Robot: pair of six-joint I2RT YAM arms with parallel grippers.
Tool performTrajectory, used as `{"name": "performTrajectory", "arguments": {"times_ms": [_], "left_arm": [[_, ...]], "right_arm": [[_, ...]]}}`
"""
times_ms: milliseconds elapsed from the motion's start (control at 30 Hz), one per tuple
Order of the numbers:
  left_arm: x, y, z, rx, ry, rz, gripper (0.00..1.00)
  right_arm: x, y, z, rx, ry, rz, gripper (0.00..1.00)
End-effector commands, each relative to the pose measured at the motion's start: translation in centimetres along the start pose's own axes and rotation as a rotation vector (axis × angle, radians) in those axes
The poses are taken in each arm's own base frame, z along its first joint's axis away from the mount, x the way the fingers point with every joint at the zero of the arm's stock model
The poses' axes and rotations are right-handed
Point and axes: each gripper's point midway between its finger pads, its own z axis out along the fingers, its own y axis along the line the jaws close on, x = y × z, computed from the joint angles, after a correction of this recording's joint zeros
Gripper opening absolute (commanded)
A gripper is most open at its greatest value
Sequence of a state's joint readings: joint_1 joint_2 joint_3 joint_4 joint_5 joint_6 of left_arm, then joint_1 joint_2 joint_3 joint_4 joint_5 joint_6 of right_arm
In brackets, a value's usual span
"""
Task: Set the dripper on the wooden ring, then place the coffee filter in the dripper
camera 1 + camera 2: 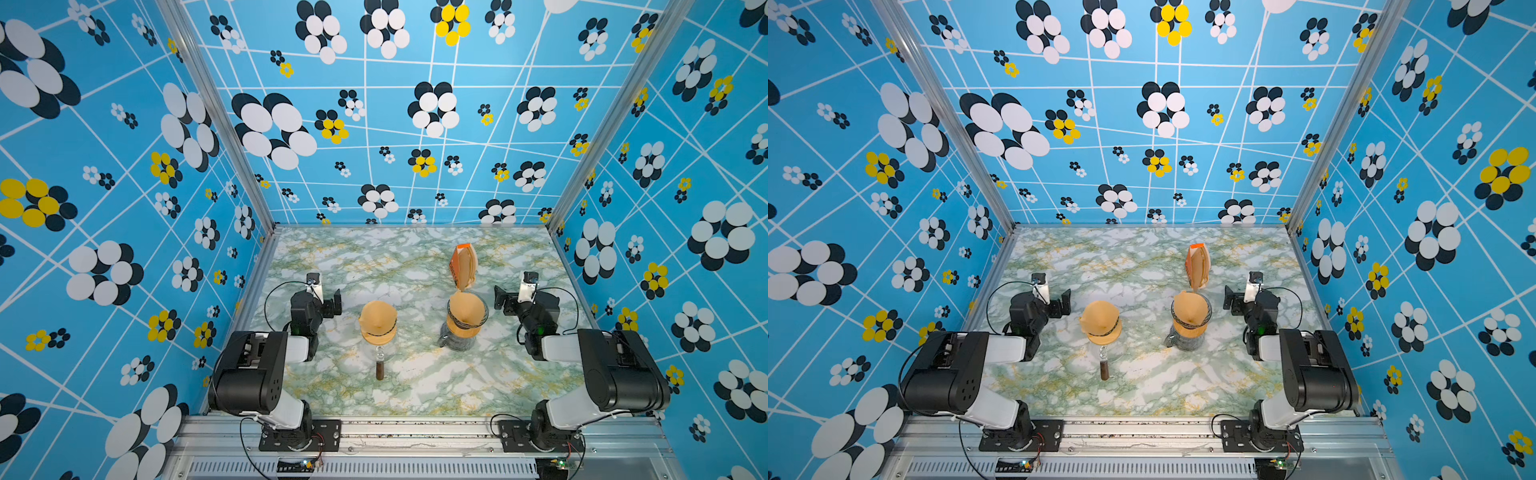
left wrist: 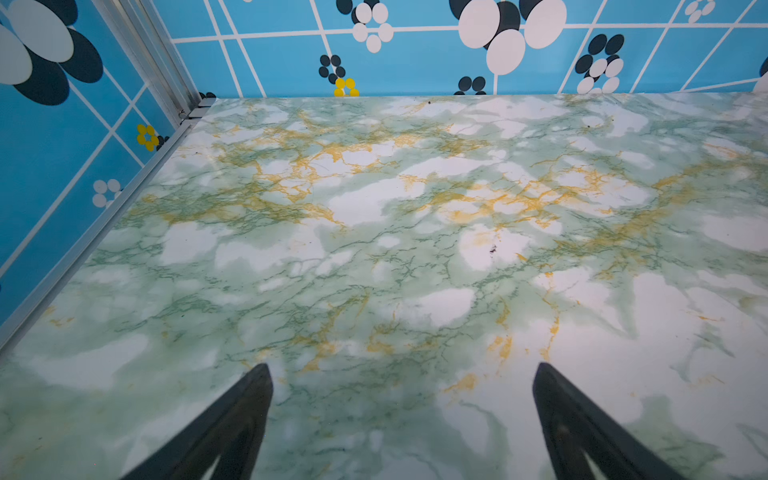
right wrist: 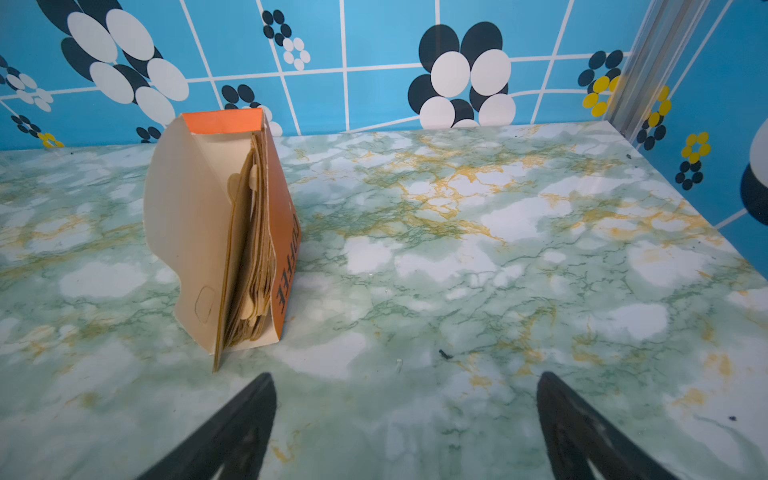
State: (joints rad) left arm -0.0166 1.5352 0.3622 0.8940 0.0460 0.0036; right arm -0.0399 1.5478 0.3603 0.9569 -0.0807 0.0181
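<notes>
Two arms sit folded at the near corners of the marbled counter (image 1: 415, 386), the left arm (image 1: 249, 374) and the right arm (image 1: 615, 370), each with its wrist turned in toward the middle. In both top views the left claw (image 1: 336, 304) and the right claw (image 1: 500, 301) hang over bare counter, well apart from everything on it.

The left wrist view shows the left claw (image 2: 403, 370) spread wide with nothing but marble between its fingers (image 2: 249, 399). The right wrist view shows the right claw (image 3: 405, 380) just as wide and equally empty, with an orange filter box (image 3: 216, 232) ahead of it and off to one side.

In a top view that filter box (image 1: 461, 266) stands upright toward the back of the counter, its open side showing a stack of tan papers. Just in front of it is a glass jug (image 1: 456, 344) carrying the jug dripper (image 1: 481, 307), and a tan coffee filter (image 1: 465, 311) sits in that dripper with a dark band around it.

Near the jug, on the left arm's side, stands the handled dripper (image 1: 380, 353), its brown handle (image 1: 380, 371) pointing toward the near edge. A second coffee filter (image 1: 377, 318), also tan with a dark band, sits in it and leans a little toward the left arm.
</notes>
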Motion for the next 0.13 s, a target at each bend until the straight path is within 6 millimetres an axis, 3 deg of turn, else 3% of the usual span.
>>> {"name": "performTrajectory", "arguments": {"times_ms": [0, 100], "left_arm": [[-0.92, 0.12, 0.47, 0.007, -0.017, -0.003, 0.99], [-0.97, 0.10, 0.45, 0.007, -0.019, -0.002, 0.99]], "right_arm": [[-0.09, -0.36, 0.19, 0.018, -0.003, 0.008, 0.99], [-0.05, -0.37, 0.19, 0.018, -0.002, 0.008, 0.99]]}}
